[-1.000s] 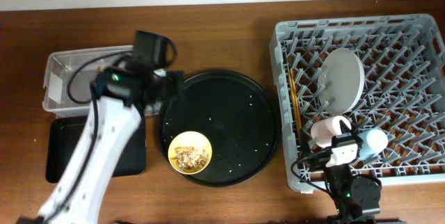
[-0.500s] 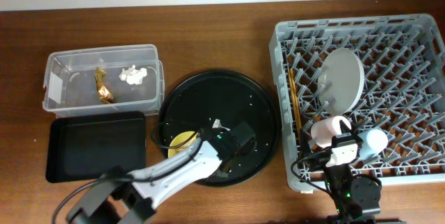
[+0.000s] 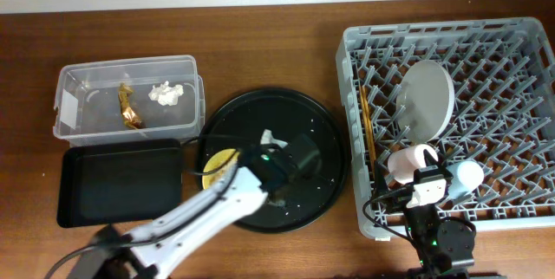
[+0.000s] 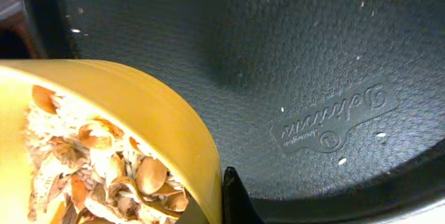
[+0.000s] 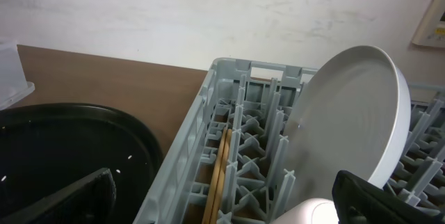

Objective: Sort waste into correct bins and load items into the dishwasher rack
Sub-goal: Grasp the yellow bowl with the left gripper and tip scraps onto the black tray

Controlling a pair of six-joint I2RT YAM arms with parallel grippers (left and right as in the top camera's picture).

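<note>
My left gripper (image 4: 212, 206) is shut on the rim of the yellow bowl (image 4: 139, 106), one finger inside and one outside. The bowl holds beige food scraps (image 4: 104, 175) and hangs over the round black tray (image 4: 313, 57). From overhead the white left arm (image 3: 251, 179) covers most of the bowl (image 3: 217, 165). The clear tub (image 3: 78, 88) holds the foil wrapper (image 3: 130, 110) and the tissue (image 3: 166, 94). In the rack (image 3: 520, 54) stand the plate (image 3: 427, 99), chopsticks (image 3: 368, 127) and pink cup (image 3: 409, 162). My right gripper (image 5: 229, 203) is open and empty at the rack's front left corner.
The flat black tray (image 3: 117, 182) lies in front of the clear tub, left of the round tray (image 3: 321, 123). Small crumbs dot the round tray. A pale cup (image 3: 468, 175) sits in the rack beside the pink one.
The left arm swung from the clear tub over to the round tray and its jaws closed on the bowl's rim. The bowl shifted up and left. The right arm stayed still.
</note>
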